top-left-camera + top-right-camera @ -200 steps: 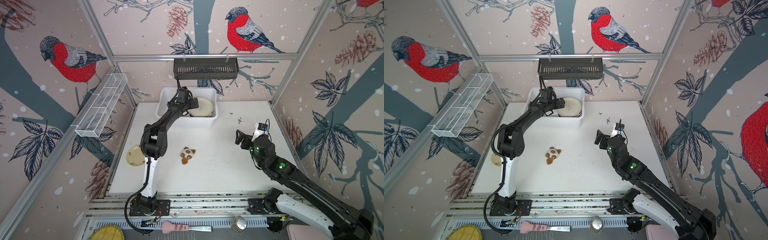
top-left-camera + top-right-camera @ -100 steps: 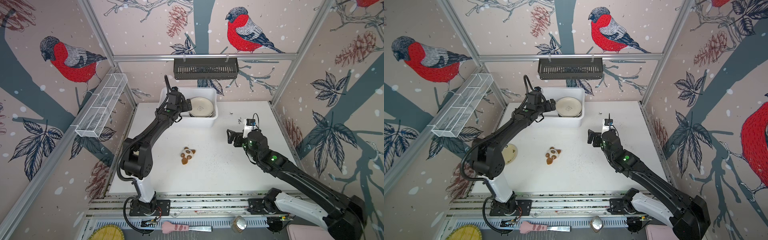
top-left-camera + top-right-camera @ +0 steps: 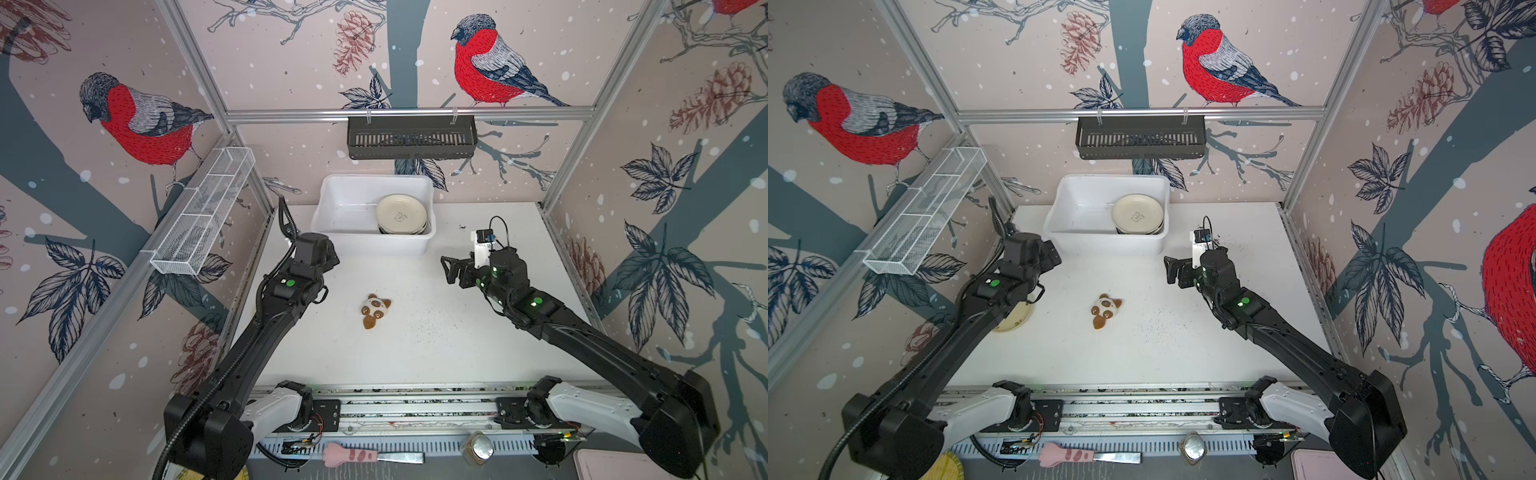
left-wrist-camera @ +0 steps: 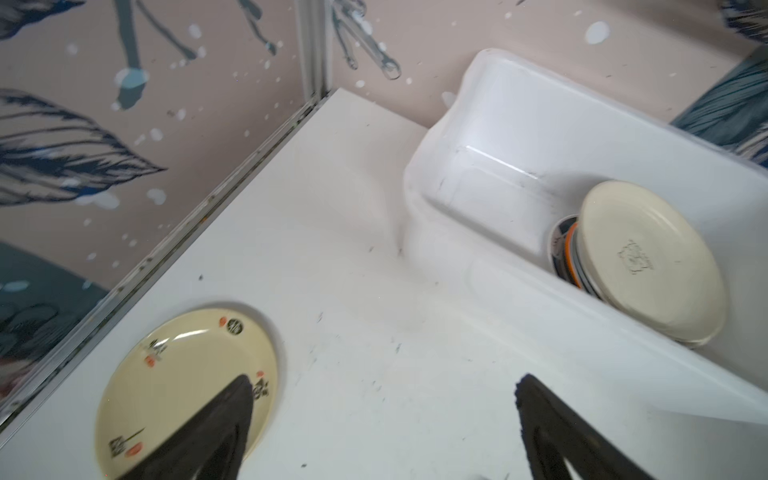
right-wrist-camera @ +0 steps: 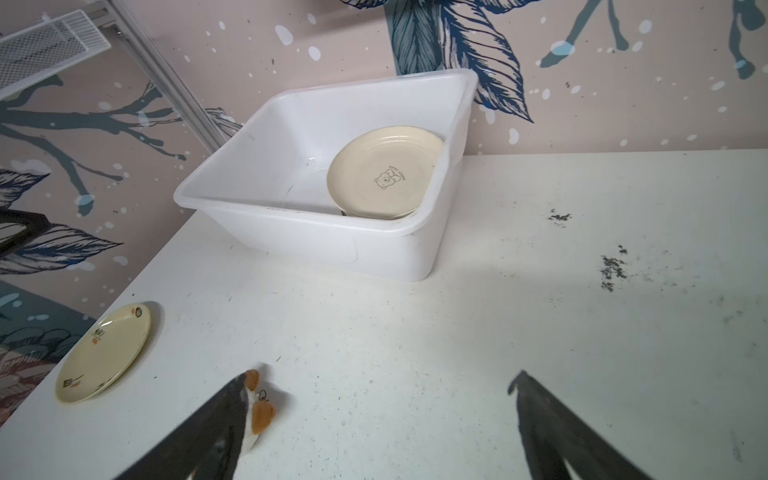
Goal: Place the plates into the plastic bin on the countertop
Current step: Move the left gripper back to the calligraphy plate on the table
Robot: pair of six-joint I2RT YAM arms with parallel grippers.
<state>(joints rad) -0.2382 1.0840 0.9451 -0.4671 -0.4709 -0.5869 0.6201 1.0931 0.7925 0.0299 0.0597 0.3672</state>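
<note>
Hovering left gripper (image 4: 384,379): mine, jaws spread wide with nothing between them. It hangs over the countertop just off the left front corner of the white rectangular plastic bin (image 3: 374,246).
Right gripper (image 5: 383,376): also mine, jaws wide apart and empty. It is off the bin's right front corner, apart from it, and looks toward the bin's front wall.
Bin edges: the bin sits on the flat white speckled countertop (image 3: 436,345), with its back rim close to the rear wall. Bare countertop runs along its front wall and past both short ends.
Plates in the bin: a stack of round plates (image 4: 571,253) stands at the bin's right end, orange and dark rims showing. A round cream plate (image 3: 401,214) with a small bear print lies on top.
Room in the bin: the left half of its floor is bare.
Loose plate: one round pale-yellow plate (image 3: 1013,318) with small dark and orange marks lies flat well in front of the bin's left corner. It is near the countertop's left edge and partly under my left arm in a top view.
Small brown-and-white panda toy (image 3: 375,309): it lies well in front of the bin's middle, between my two arms, touching nothing.
Widest open floor: the stretch from the toy to the countertop's right and front edges.
Count: one bin, one loose plate, one toy, two grippers. Several rims show in the stack, but I cannot count its plates.
</note>
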